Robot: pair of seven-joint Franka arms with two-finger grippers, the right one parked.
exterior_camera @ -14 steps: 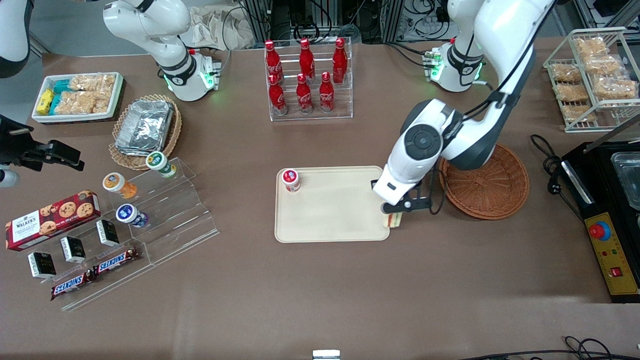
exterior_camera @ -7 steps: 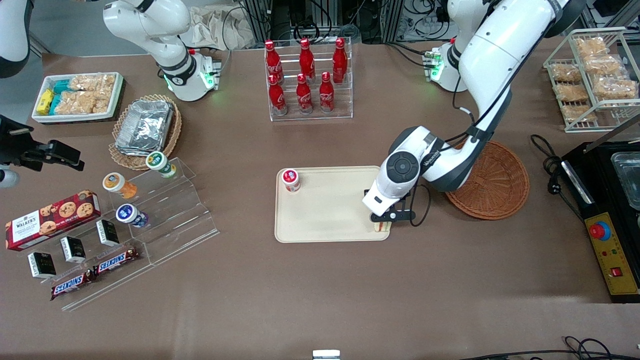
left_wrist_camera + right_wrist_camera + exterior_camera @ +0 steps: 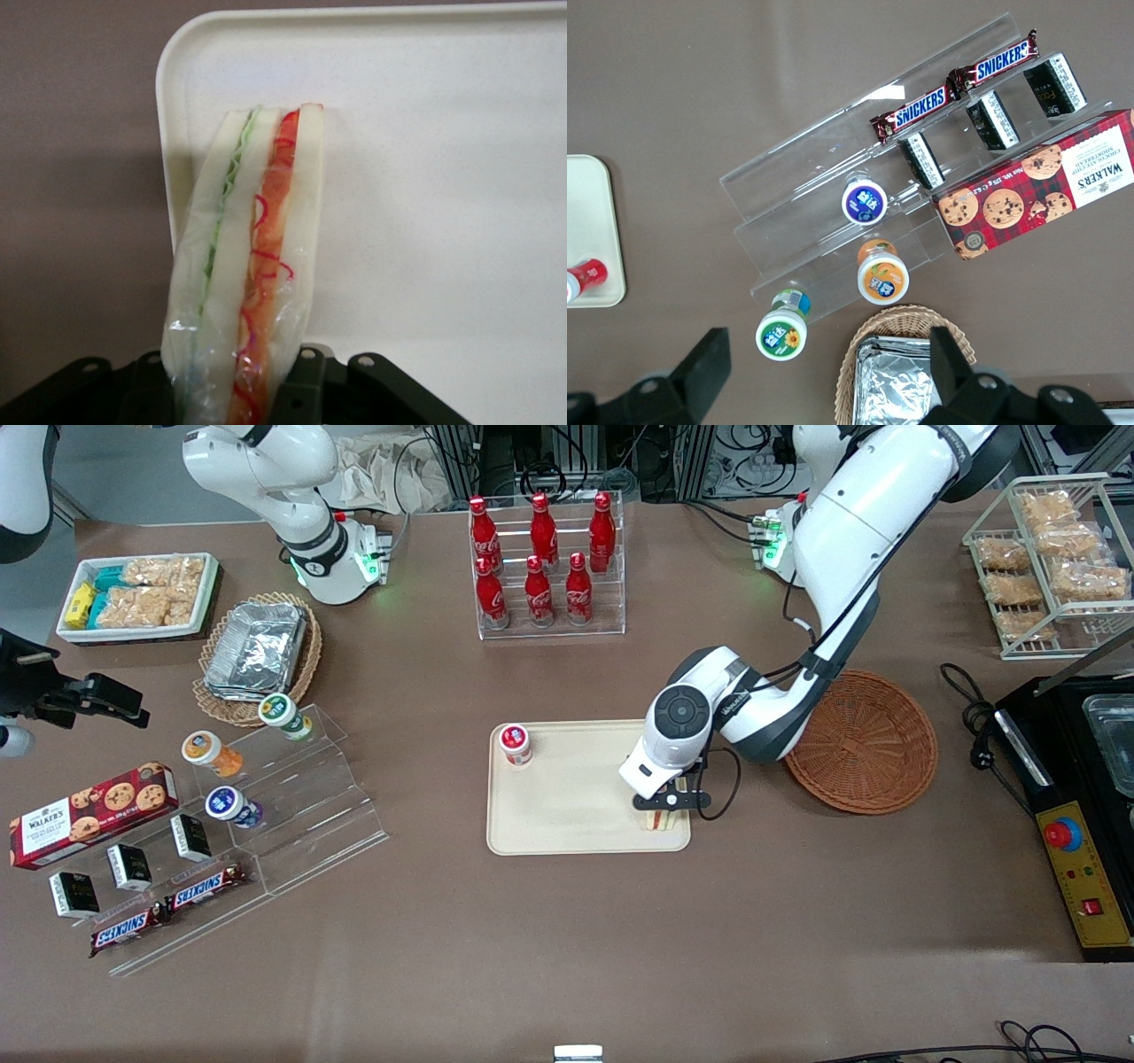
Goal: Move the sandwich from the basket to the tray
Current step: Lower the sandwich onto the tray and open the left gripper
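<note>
The sandwich (image 3: 252, 257), white bread with green and orange-red filling in clear wrap, hangs edge-up between the black fingers (image 3: 306, 385) of my left gripper (image 3: 663, 808), which is shut on it. In the front view only its lower tip (image 3: 660, 821) shows under the wrist. It sits over the cream tray (image 3: 567, 815), at the corner nearest the front camera on the working arm's side; I cannot tell whether it touches the tray (image 3: 443, 177). The reddish-brown wicker basket (image 3: 864, 744) stands beside the tray toward the working arm's end, with nothing in it.
A small red-lidded cup (image 3: 515, 744) stands on the tray's corner toward the parked arm. A rack of red bottles (image 3: 545, 567) stands farther from the front camera. A black machine (image 3: 1081, 797) sits at the working arm's end. Acrylic steps with snacks (image 3: 266, 815) lie toward the parked arm.
My left gripper has lowered the sandwich over the tray's corner, and the basket has come fully into view.
</note>
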